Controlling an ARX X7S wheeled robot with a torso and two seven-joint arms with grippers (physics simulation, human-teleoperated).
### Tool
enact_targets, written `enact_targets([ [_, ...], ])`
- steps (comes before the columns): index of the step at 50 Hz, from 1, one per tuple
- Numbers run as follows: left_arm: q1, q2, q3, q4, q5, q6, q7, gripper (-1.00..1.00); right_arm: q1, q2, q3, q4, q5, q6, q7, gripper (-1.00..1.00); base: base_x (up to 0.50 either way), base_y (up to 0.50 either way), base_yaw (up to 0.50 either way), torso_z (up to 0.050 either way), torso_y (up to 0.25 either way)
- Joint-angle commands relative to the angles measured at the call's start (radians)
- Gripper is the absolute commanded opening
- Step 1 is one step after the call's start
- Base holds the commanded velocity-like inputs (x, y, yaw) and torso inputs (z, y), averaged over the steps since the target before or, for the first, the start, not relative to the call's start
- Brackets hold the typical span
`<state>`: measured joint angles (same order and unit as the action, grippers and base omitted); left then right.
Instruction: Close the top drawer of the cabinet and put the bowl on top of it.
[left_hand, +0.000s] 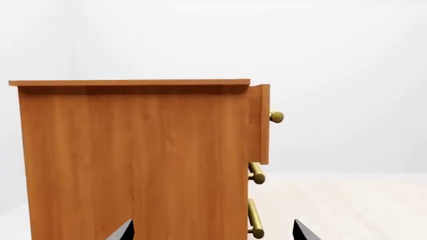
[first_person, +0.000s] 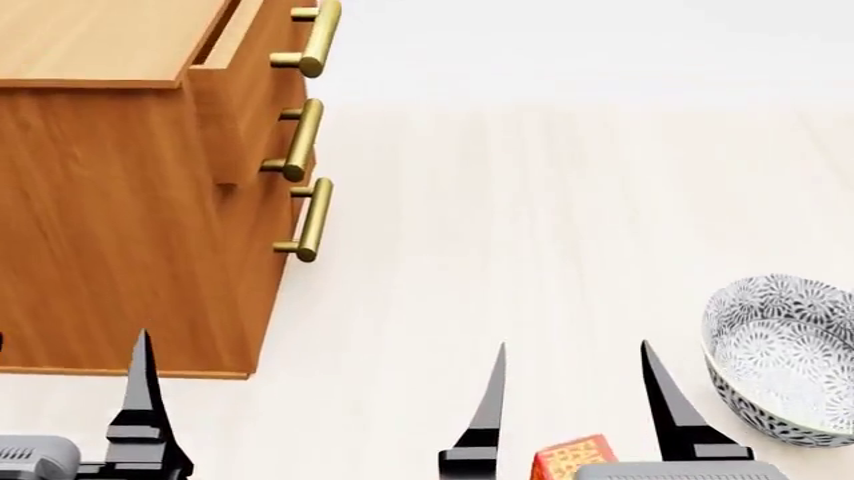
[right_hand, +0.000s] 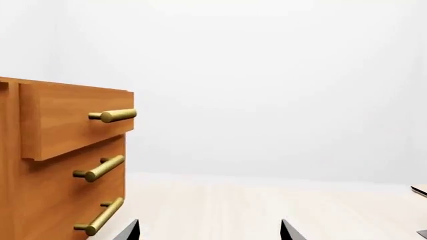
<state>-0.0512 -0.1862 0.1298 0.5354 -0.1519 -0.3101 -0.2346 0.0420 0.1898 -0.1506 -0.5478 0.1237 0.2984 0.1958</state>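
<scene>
I see the boxy orange-brown wood-grain cabinet (first_person: 120, 210) standing on the pale floor, its flat top bare. Its uppermost drawer front with the brass bar handle (first_person: 254, 90) sticks out slightly, not flush. The round white bowl with grey-blue floral pattern (first_person: 787, 360) sits upright, well apart from the cabinet.

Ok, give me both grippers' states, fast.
Left gripper: open, holding nothing.
Right gripper: open, holding nothing.
</scene>
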Motion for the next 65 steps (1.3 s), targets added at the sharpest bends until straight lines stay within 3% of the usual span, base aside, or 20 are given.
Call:
enact_targets([
  [1, 0.001, -0.008, 0.003, 0.002, -0.007, 0.002, -0.008, 1.0, 0.003, 0.01, -0.01, 0.002, 0.005, -0.004, 0.011, 1.0, 0.5, 0.0, 0.0, 0.0, 0.0],
  [29, -0.001, -0.037, 0.025, 0.022, -0.032, -0.001, -0.042, 1.0, 0.014, 0.034, -0.02, -0.005, 0.022, 0.0, 0.051, 1.0, 0.5, 0.0, 0.0, 0.0, 0.001],
  [42, 0.007, -0.048, 0.032, 0.025, -0.039, 0.01, -0.054, 1.0, 0.086, 0.043, -0.026, 0.012, 0.026, 0.057, 0.057, 1.0, 0.0, 0.0, 0.0, 0.0, 0.0],
  [47, 0.008, -0.053, 0.034, 0.035, -0.043, 0.007, -0.06, 1.0, 0.25, 0.044, -0.025, 0.078, 0.018, 0.179, 0.068, 1.0, 0.0, 0.0, 0.0, 0.0, 0.0],
  [48, 0.005, -0.054, 0.036, 0.034, -0.041, 0.004, -0.061, 1.0, 0.399, 0.033, -0.022, 0.179, 0.024, 0.256, 0.059, 1.0, 0.0, 0.0, 0.0, 0.0, 0.0],
  [54, 0.005, -0.059, 0.042, 0.041, -0.04, 0.001, -0.068, 1.0, 0.607, 0.011, -0.048, 0.339, 0.006, 0.338, 0.059, 1.0, 0.0, 0.0, 0.0, 0.0, 0.0],
  [55, -0.007, -0.061, 0.043, 0.045, -0.044, -0.016, -0.068, 1.0, 0.757, -0.083, -0.198, 0.489, -0.074, 0.359, -0.005, 1.0, 0.0, 0.0, 0.0, 0.0, 0.0],
  [57, -0.006, -0.062, 0.044, 0.043, -0.044, -0.012, -0.069, 1.0, 0.995, -0.085, -0.203, 0.789, -0.077, 0.338, -0.005, 1.0, 0.0, 0.0, 0.0, 0.0, 0.0],
  [65, -0.007, -0.065, 0.05, 0.045, -0.046, -0.014, -0.074, 1.0, 1.016, -0.084, -0.209, 0.847, -0.077, 0.334, 0.002, 1.0, 0.0, 0.0, 0.0, 0.0, 0.0],
])
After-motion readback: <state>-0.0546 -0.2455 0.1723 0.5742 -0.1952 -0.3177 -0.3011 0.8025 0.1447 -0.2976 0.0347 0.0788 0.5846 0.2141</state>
